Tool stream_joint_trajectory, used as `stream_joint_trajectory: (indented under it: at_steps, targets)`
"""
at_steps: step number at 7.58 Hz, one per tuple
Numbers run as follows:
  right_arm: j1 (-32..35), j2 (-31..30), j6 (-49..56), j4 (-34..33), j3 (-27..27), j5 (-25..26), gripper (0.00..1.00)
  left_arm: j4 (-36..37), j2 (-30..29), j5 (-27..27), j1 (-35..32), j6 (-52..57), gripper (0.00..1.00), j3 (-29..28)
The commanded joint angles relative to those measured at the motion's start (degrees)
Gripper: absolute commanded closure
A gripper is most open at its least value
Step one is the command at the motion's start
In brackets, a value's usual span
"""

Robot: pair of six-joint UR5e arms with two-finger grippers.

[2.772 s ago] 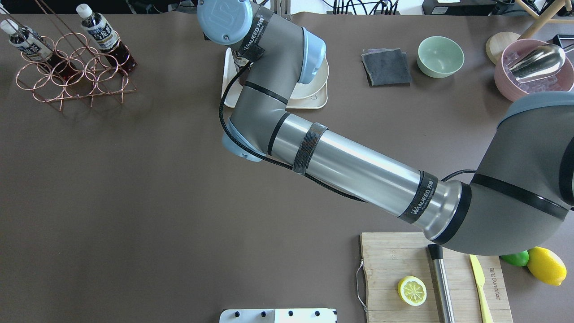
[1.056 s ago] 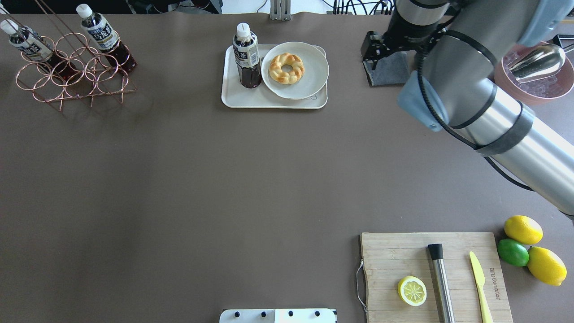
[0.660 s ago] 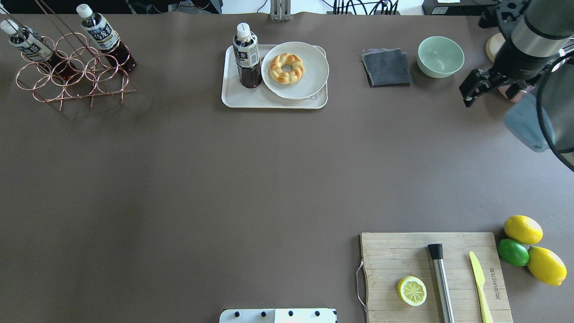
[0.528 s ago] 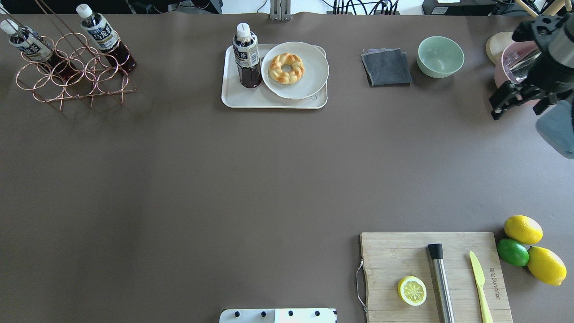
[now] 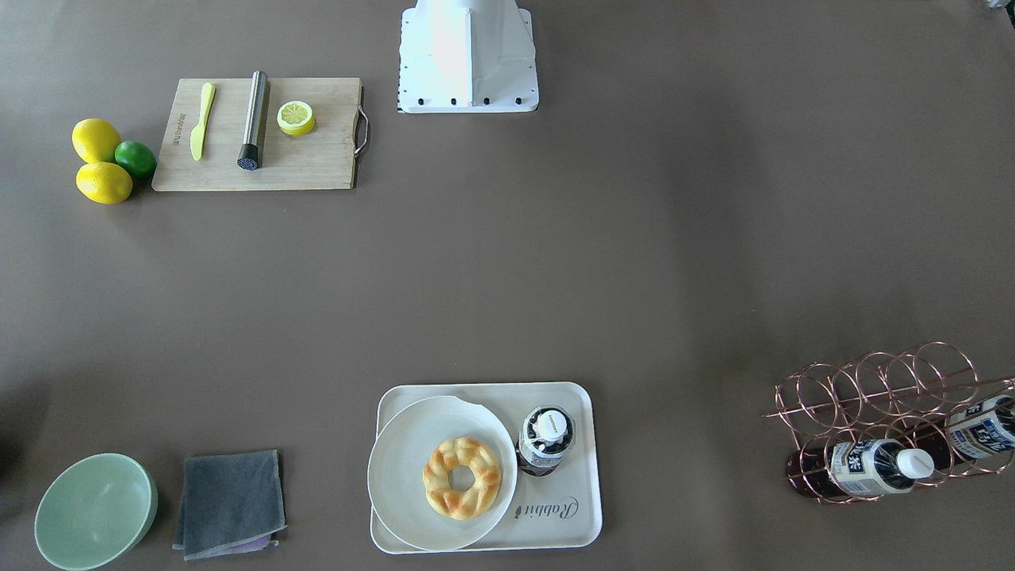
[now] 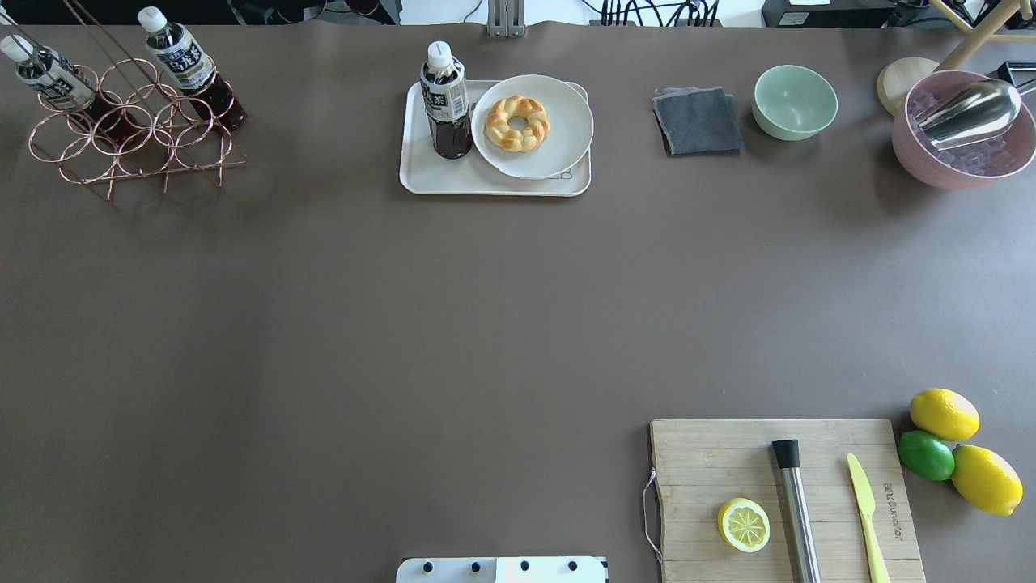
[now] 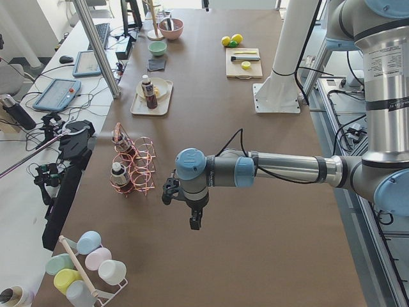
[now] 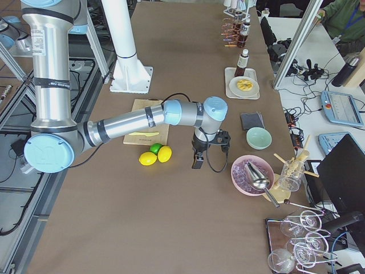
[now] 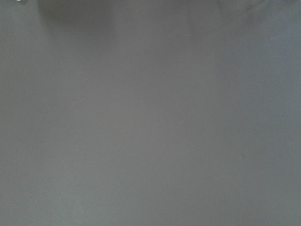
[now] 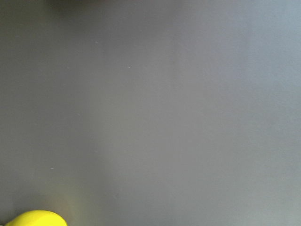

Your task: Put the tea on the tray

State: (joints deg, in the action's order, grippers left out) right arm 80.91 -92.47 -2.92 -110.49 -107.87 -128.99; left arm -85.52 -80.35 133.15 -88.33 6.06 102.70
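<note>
Front-facing: the tea (image 5: 545, 440) is seen cap-on, standing on the tray (image 5: 567, 507) just beside the plate (image 5: 404, 452), on the plate's robot-left side. No arm is in frame.

Overhead: the tea's long axis is confirmed vertical, which the cap-on view hides. Two lookalike bottles are racked (image 6: 121, 146) well apart at the far left. No gripper is shown here either.

Left side view: the left gripper (image 7: 184, 210) is held above the table past the rack, on the side away from the tray. The tea is well apart, further along the table. Jaw state cannot be told.

Right side view: the right gripper (image 8: 210, 153) is held near the lemons (image 8: 157, 155), with the tea well apart toward the table's middle. Jaw state cannot be told here either. Which arm is nearer cannot be settled.

Left wrist: only bare table is shown.

Right wrist: bare table and a lemon's edge at the corner; no tea.

Judgement: placement looks done and no further grasp is called for.
</note>
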Motion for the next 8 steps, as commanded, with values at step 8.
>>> stream_joint_trajectory:
  at_steps: [8]
  targets:
    - [4.35,-4.56,5.65,7.22,5.04,9.02,0.0,0.09,0.46,-0.44,0.0,-0.27,0.03,-1.45]
